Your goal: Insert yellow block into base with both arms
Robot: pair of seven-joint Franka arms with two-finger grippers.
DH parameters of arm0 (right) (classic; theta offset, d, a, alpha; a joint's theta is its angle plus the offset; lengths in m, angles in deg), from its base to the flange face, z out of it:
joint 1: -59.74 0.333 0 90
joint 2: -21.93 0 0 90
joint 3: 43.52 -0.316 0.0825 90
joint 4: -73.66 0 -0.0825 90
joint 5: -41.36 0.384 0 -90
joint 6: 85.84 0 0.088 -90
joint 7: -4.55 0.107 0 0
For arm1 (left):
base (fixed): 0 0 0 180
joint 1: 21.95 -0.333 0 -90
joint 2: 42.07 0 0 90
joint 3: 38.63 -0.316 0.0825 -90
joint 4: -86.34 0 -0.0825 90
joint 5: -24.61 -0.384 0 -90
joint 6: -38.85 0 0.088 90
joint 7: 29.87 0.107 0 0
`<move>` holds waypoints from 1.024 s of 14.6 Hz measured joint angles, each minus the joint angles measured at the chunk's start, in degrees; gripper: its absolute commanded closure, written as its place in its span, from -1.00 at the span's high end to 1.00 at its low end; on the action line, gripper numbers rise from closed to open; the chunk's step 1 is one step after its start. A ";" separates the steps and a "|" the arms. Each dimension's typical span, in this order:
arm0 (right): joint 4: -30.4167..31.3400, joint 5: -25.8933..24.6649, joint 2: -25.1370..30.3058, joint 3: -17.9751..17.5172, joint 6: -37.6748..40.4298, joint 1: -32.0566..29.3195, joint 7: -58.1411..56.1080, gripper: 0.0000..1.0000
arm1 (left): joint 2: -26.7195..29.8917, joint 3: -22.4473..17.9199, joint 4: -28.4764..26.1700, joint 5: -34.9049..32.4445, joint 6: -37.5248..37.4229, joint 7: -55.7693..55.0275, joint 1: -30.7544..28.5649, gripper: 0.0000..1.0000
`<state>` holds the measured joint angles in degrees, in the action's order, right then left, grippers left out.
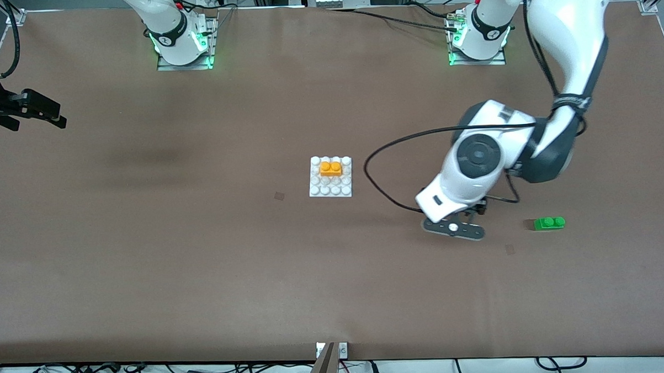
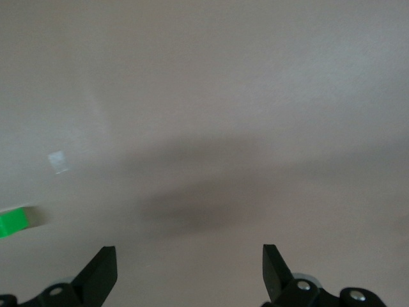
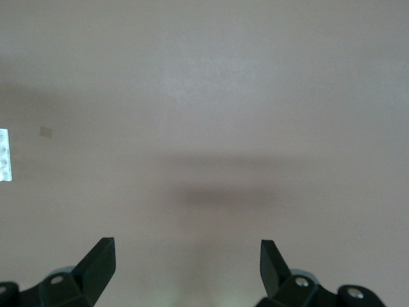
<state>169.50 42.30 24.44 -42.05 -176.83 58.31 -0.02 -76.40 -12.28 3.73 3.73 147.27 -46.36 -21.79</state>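
Yellow block [image 1: 331, 168]: one, seated on the base's studs, in the rows farther from the front camera; well apart from both sets of jaws.
Base [image 1: 330, 189]: one white 4x4 stud plate on the brown counter [image 1: 202, 257].
Writing: none readable.
Green brick [image 1: 549, 223]: one, near the left jaws, toward the left arm's end.
Left jaws [image 2: 188, 268]: spread, empty, over bare counter.
Right jaws [image 3: 187, 265]: spread, empty, over bare counter at the right arm's end.
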 measured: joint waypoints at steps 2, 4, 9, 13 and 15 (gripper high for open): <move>0.00 0.00 0.00 -0.47 0.00 0.11 0.00 1.00 | 2.32 -4.70 -0.90 2.75 -0.56 7.32 0.09 1.00; 0.00 0.00 0.00 -0.81 0.00 0.15 0.00 1.00 | 4.28 -9.38 -2.01 4.67 -0.64 13.13 -0.08 1.00; 0.01 0.00 0.00 -0.92 0.00 0.16 0.00 1.00 | 10.64 -13.60 -5.19 7.00 -3.54 16.77 -0.13 1.00; 0.00 -0.36 0.02 -1.56 -0.01 0.18 0.00 1.00 | 18.31 -16.41 -5.56 12.93 -11.06 16.73 -0.17 1.00; 0.00 -0.42 0.02 -1.56 -0.01 0.18 0.00 1.00 | 21.49 -17.23 -5.77 13.31 -13.68 16.77 -1.41 1.00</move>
<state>169.50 41.88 24.46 -43.61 -176.83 58.49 -0.02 -54.91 -29.51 -2.04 17.04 133.60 -29.59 -23.21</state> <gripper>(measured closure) 0.000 0.000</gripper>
